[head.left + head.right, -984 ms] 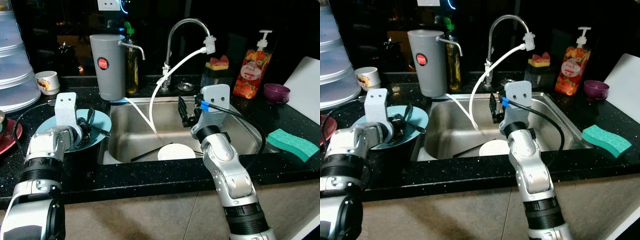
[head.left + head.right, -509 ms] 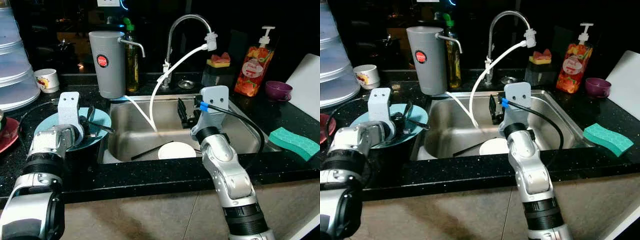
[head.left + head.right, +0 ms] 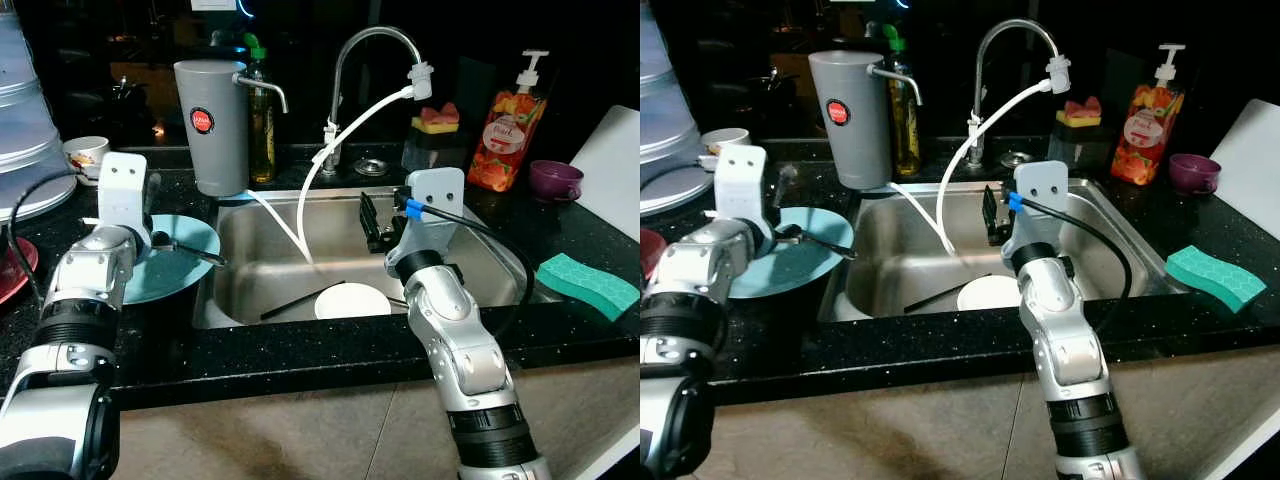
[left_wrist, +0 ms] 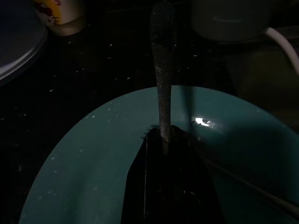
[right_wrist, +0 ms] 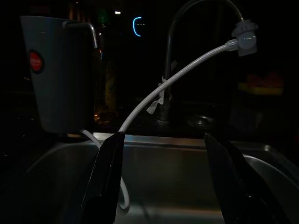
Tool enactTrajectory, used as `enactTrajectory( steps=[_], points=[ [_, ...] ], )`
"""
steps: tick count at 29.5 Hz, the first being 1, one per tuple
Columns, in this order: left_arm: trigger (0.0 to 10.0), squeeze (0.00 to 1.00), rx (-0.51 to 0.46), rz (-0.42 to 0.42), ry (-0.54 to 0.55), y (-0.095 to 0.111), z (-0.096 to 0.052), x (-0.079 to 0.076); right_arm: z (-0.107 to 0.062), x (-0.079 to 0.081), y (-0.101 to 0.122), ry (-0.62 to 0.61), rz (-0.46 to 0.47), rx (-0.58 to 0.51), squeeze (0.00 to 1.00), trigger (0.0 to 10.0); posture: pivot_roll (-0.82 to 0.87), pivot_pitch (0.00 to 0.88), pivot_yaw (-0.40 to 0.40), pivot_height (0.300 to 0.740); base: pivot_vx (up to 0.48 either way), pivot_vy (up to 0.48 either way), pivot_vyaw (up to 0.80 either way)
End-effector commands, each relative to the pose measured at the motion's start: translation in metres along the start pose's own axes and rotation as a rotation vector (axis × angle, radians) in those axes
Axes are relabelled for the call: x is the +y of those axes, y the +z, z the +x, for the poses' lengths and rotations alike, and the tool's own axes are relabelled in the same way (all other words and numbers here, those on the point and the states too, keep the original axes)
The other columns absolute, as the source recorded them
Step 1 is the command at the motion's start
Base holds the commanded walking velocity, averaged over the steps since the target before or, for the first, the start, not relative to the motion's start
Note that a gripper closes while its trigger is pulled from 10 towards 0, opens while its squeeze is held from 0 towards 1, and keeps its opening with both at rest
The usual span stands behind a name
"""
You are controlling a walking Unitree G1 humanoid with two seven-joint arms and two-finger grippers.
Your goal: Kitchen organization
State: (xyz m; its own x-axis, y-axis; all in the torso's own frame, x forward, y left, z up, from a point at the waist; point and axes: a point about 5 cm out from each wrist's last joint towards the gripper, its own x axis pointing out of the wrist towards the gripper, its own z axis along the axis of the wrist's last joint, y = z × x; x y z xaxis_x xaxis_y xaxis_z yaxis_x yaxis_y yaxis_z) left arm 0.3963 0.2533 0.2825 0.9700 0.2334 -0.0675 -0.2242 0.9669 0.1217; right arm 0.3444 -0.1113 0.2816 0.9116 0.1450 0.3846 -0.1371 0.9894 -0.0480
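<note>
Left wrist view shows the left gripper (image 4: 164,140) clamped on the handle of a dark utensil (image 4: 161,74), held just above a teal plate (image 4: 93,158) that lies on the black counter (image 3: 560,225) left of the sink (image 3: 470,235). From the head camera, a second utensil (image 3: 190,250) rests across the plate's sink-side edge. Over the basin, the right gripper (image 5: 163,177) hangs with its fingers (image 5: 108,172) spread wide and nothing between them, pointing toward the faucet (image 3: 365,50) and its white hose (image 3: 340,140). A white dish (image 3: 352,301) and a dark stick (image 3: 300,300) lie on the sink bottom. A grey pitcher (image 3: 212,125) stands behind the plate, a green sponge (image 3: 587,285) far right.
</note>
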Motion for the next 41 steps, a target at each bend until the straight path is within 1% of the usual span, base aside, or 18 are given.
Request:
enactTrajectory(
  steps=[1,6,10,12,13,14,15,16,17,19,20,21,29,30,31,36,37,41],
  points=[
    [10.0,0.0,0.015,0.021,0.016,-0.003,0.0,0.004,0.001,0.001,0.002,0.001,0.011,-0.005,0.0,10.0,0.09,0.098,-0.016,0.74,0.0,0.0,0.0],
    [10.0,0.0,-0.011,0.041,0.031,-0.001,-0.001,0.006,0.002,0.0,0.003,-0.002,0.011,-0.01,0.0,10.0,0.09,0.092,-0.015,0.74,0.0,0.0,0.0],
    [10.0,0.0,-0.143,0.094,-0.151,0.016,-0.009,-0.021,0.002,0.0,0.003,0.0,0.018,-0.01,0.0,10.0,0.09,0.087,-0.015,0.74,0.0,0.0,0.0],
    [10.0,0.0,-0.173,0.112,-0.276,0.018,-0.015,-0.041,0.002,0.001,0.003,0.003,0.027,-0.01,0.0,10.0,0.09,0.085,-0.015,0.74,0.0,0.0,0.0],
    [10.0,0.0,-0.173,0.112,-0.276,0.018,-0.015,-0.041,0.002,0.001,0.003,0.003,0.027,-0.01,0.0,10.0,0.09,0.085,-0.015,0.74,0.0,0.0,0.0],
    [10.0,0.0,-0.173,0.106,-0.352,0.017,-0.018,-0.053,0.003,0.001,0.003,0.004,0.03,-0.011,0.0,10.0,0.09,0.085,-0.015,0.74,0.0,0.0,0.0],
    [10.0,0.0,-0.152,0.088,-0.483,0.013,-0.023,-0.076,0.003,0.002,0.004,0.005,0.031,-0.014,0.0,10.0,0.09,0.083,-0.012,0.74,0.0,0.0,0.0],
    [10.0,0.0,-0.152,0.088,-0.483,0.013,-0.023,-0.076,0.003,0.002,0.004,0.005,0.031,-0.014,0.0,10.0,0.09,0.083,-0.012,0.74,0.0,0.0,0.0],
    [10.0,0.0,-0.126,0.068,-0.56,0.01,-0.026,-0.09,0.003,0.002,0.004,0.005,0.027,-0.016,0.0,10.0,0.09,0.083,-0.012,0.74,0.0,0.0,0.0],
    [10.0,0.0,-0.117,0.061,-0.581,0.009,-0.027,-0.094,0.003,0.002,0.004,0.006,0.026,-0.016,0.0,10.0,0.09,0.083,-0.012,0.74,0.0,0.0,0.0],
    [10.0,0.0,-0.082,0.034,-0.656,0.004,-0.028,-0.109,0.002,0.001,0.004,0.003,0.019,-0.014,0.0,10.0,0.07,0.082,-0.009,0.74,0.0,0.0,0.0],
    [10.0,0.0,-0.063,0.021,-0.682,0.001,-0.028,-0.116,0.002,0.001,0.004,0.001,0.015,-0.012,0.0,10.0,0.07,0.082,-0.009,0.74,0.0,0.0,0.0],
    [10.0,0.0,0.007,0.031,-0.712,-0.012,-0.024,-0.136,0.0,-0.001,-0.001,-0.003,-0.022,0.02,0.0,10.0,0.06,0.078,-0.003,0.74,0.0,0.0,0.0],
    [10.0,0.07,0.012,0.031,-0.716,-0.014,-0.024,-0.137,0.0,-0.002,-0.005,-0.003,-0.03,0.039,0.0,10.0,0.06,0.078,-0.004,0.74,0.0,0.0,0.0],
    [10.0,1.0,0.014,0.022,-0.716,-0.014,-0.023,-0.138,0.0,-0.002,-0.005,-0.001,-0.029,0.044,0.0,10.0,0.06,0.078,-0.004,0.74,0.0,0.0,0.0],
    [10.0,1.0,-0.009,0.012,-0.696,-0.012,-0.02,-0.132,0.0,0.002,-0.005,0.019,-0.025,0.043,0.0,10.0,0.06,0.075,-0.004,0.74,0.0,0.0,0.0],
    [10.0,0.02,-0.029,0.009,-0.688,-0.008,-0.02,-0.129,0.0,0.002,-0.005,0.021,-0.024,0.043,0.0,10.0,0.06,0.075,-0.004,0.74,0.0,0.0,0.0],
    [10.0,0.0,-0.046,-0.008,-0.616,-0.003,-0.016,-0.116,0.0,0.004,-0.004,0.049,-0.019,0.038,0.0,10.0,0.06,0.076,-0.008,0.74,0.0,0.0,0.0]
  ],
)
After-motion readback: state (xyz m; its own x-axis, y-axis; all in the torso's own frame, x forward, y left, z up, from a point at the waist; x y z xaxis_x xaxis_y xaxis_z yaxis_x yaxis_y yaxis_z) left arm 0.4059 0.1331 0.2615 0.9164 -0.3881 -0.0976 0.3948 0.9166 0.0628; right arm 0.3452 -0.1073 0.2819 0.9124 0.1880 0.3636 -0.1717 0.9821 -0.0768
